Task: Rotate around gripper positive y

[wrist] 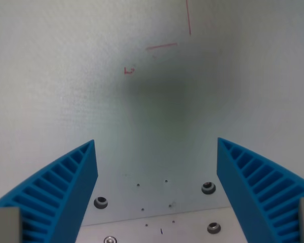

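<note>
A pale table (66, 76) with thin red lines (162, 46) near the top and bolts (208, 188) lower down lies below; the claw (157, 147) hangs over it, blue fingers (66, 182) spread wide, holding nothing

A pale, finely textured counter (50, 76) fills the view. Thin red lines (188, 20) and a small red mark (128, 70) are drawn near its top. Toward the bottom sit several round screw holes (208, 188), tiny dark specks, and a lighter panel edge.
</note>
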Controlling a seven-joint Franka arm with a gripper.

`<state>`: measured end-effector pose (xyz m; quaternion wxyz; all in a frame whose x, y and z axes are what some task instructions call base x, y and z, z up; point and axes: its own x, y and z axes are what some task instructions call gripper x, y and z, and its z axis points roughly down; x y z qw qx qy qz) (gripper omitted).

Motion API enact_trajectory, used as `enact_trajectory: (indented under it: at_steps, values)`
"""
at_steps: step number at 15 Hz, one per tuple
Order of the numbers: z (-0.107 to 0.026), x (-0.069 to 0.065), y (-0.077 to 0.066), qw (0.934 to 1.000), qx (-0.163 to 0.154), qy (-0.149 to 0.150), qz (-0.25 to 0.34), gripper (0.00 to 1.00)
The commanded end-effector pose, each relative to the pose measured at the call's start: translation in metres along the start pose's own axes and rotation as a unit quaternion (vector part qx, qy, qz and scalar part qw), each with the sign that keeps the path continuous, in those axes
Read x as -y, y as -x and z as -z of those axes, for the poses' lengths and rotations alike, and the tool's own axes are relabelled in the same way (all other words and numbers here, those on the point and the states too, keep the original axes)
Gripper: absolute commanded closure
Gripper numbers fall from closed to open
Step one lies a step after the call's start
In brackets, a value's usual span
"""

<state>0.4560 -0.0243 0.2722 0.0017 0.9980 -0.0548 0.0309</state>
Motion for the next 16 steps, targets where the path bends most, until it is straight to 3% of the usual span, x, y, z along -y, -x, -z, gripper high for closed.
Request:
enact_trajectory:
  at_steps: [1,16]
  values:
    - [-0.0003,-0.0008,0.0125,0.9936,-0.113,0.002,0.0,0.0]
    - [-0.0003,-0.0008,0.0125,0.9799,-0.199,0.002,0.0,0.0]
